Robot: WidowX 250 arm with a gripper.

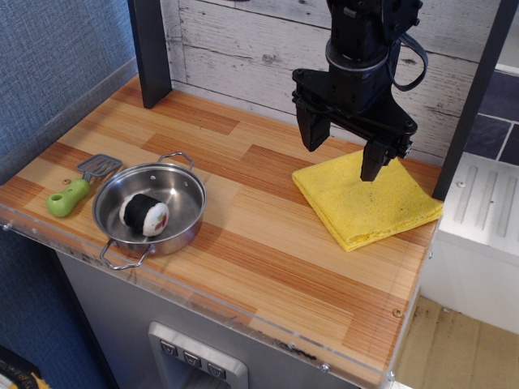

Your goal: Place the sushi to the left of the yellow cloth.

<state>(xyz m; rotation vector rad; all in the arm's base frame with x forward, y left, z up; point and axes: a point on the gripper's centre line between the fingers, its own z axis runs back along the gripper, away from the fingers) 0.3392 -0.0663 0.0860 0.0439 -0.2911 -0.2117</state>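
One sushi (144,215) lies on its side inside the single steel pan (182,188) at the front left of the wooden counter (268,259), its white rice face with red and green centre turned toward the front right; the pan has two wire loop handles; just left of it lies one green-handled spatula (78,187), its grey blade pointing back; one yellow cloth (366,200), folded and layered, rests at the right side of the counter, well apart from the pan; the black gripper (342,152) hangs above the cloth's back left edge, its two fingers (310,130) spread wide and holding nothing; whether the right fingertip touches the cloth cannot be told; the arm descends roughly vertically from the top, in front of the whitewashed plank wall (243,49).
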